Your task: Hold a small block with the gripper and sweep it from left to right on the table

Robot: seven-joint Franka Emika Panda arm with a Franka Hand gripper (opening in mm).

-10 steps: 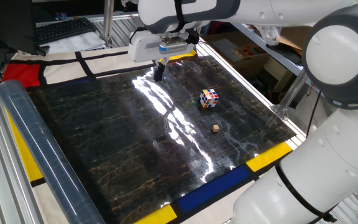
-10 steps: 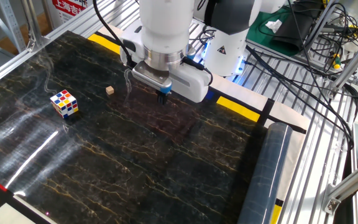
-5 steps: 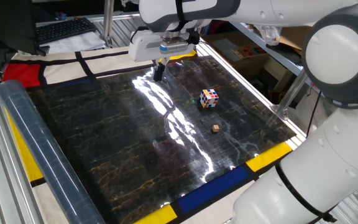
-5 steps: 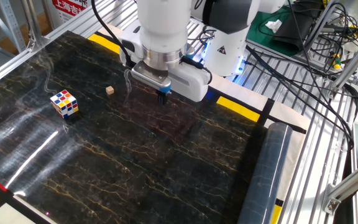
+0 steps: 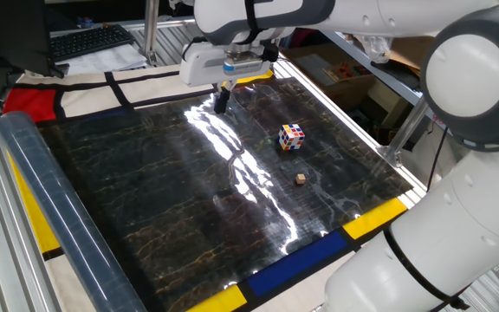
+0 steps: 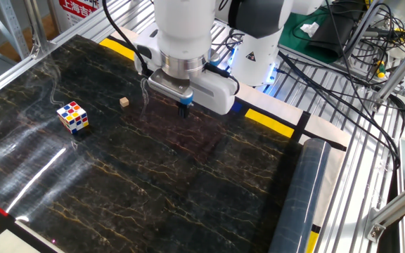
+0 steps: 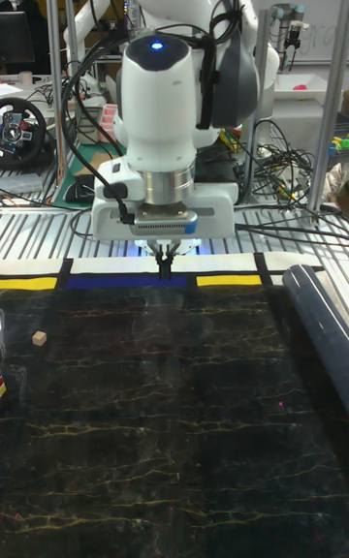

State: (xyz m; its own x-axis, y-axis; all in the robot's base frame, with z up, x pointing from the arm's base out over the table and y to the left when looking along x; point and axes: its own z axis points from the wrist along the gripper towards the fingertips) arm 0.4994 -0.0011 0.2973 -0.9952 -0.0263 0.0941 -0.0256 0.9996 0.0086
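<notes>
Counter (image 5: 145, 199): large glossy black marble-patterned slab with brownish veins, bordered by yellow, blue, red and white panels. Strong glare runs down its middle in one fixed view.

Multicoloured puzzle cube (image 6: 72, 117): sits on the counter toward my right edge, apart from everything else. Not my target.

Small block (image 6: 124, 102): tiny plain tan wooden cube, lying on the counter near the edge closest to my base, between the puzzle cube and my end effector, clear of both. Judged light, stiff and hard, with flat smooth faces; unlikely to crush, but so small that it could slip or twist out of a skewed pinch, and it should slide easily on the polished top. Best taken from above on two opposite side faces, fingertips low and squared to the cube.

My end effector (image 6: 184, 108): small dark two-finger claw under my white wrist, hanging above the counter by the blue and yellow border. Fingers look drawn close together; I have hold of nothing.

Grey rolled cylinder (image 6: 297, 197): lies along the counter's left edge.
</notes>
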